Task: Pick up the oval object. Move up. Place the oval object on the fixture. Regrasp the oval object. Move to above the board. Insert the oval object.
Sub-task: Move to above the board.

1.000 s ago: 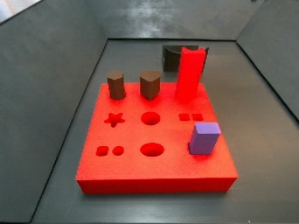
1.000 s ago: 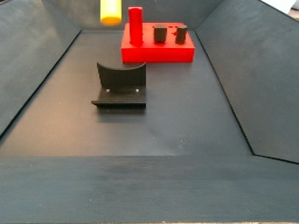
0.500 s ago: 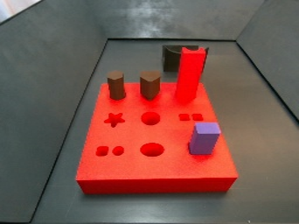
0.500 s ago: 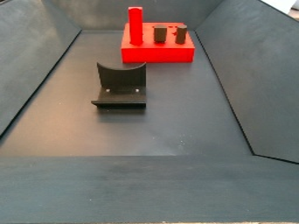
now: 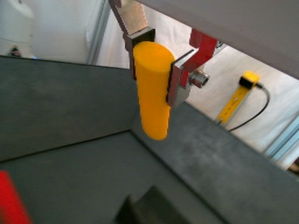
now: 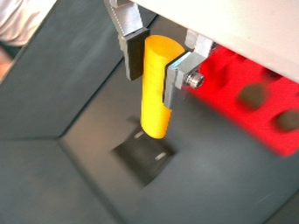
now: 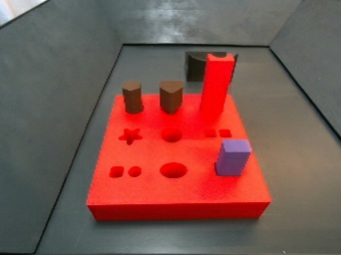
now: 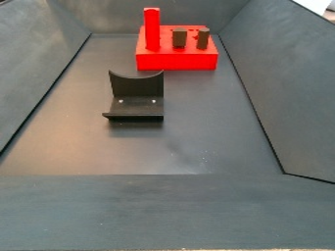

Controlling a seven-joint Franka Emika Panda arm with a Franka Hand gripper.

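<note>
1. Now the gripper [image 5: 163, 63] is high up, out of sight in both side views. It shows only in both wrist views.
2. Its jaws pinch the oval object [image 5: 153, 90] near its top end, one silver finger [image 5: 183, 74] on each side. The yellow peg hangs at a tilt below them.
3. What changed: one second ago a side view showed the yellow peg at the very top edge, above the far end of the floor. Half a second ago it was gone from that view, and it is gone now too. So I think the arm has lifted the peg higher.
4. That fits the "move up" step. Picking up looks done.
5. In a wrist view the fixture [image 6: 145, 155] lies on the dark floor below the peg's lower end, and the board [image 6: 250, 94] is off to one side.
6. In a side view the fixture [image 8: 133, 95] stands in the middle of the floor, empty. The board [image 8: 177, 56] sits farther back, well apart from it.
7. The board [image 7: 173, 166] has two brown pegs [image 7: 132, 97], a tall red post [image 7: 217, 82] and a purple block [image 7: 233, 157] on it. Some holes are open.
8. Next, I think, the peg must come down onto the fixture. It is not there yet.
</note>
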